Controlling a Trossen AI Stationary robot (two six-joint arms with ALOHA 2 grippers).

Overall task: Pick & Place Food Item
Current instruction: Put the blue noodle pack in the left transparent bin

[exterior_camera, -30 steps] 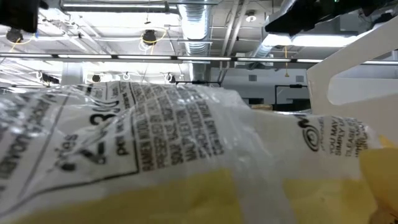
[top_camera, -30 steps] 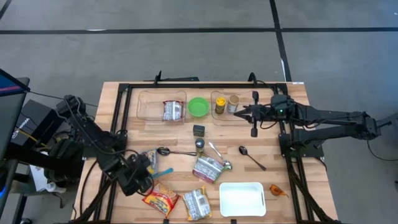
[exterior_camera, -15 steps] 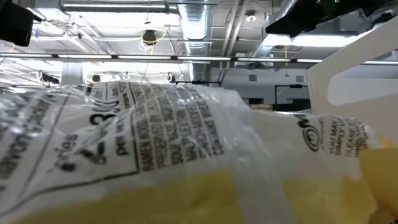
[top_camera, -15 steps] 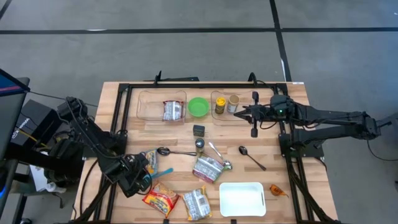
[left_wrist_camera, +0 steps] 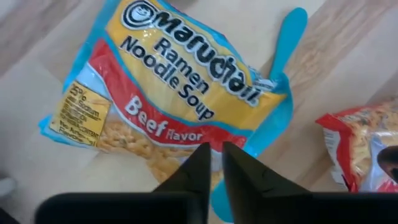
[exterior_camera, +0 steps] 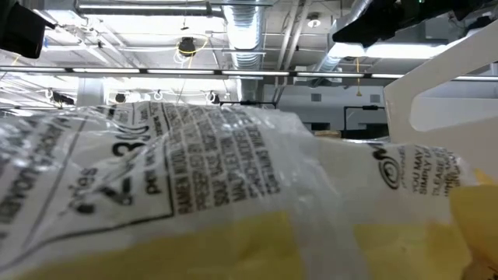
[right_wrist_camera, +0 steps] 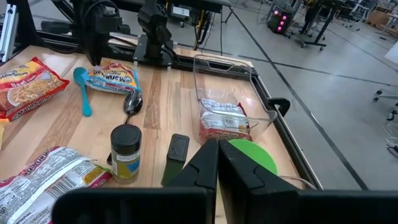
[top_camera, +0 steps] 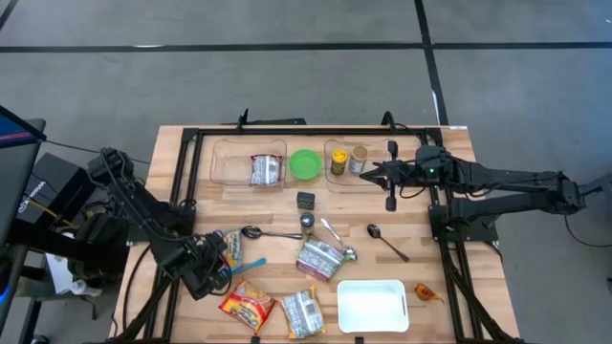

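Left hand (left_wrist_camera: 214, 163) hovered over beef ramen pack (left_wrist_camera: 168, 93), fingers nearly together, nothing held; right hand (right_wrist_camera: 217, 163) shut, empty, beyond green bowl (right_wrist_camera: 254, 157).

1. Left gripper (top_camera: 222, 270) low at table's (top_camera: 239, 205) front left, over blue ramen packet (top_camera: 232, 245) and blue spoon (top_camera: 251, 265).
2. Right gripper (top_camera: 377, 173) parked near rear bins.
3. Red ramen packet (top_camera: 248, 308) beside silver packet (top_camera: 304, 311).
4. White tray (top_camera: 373, 306) front right.
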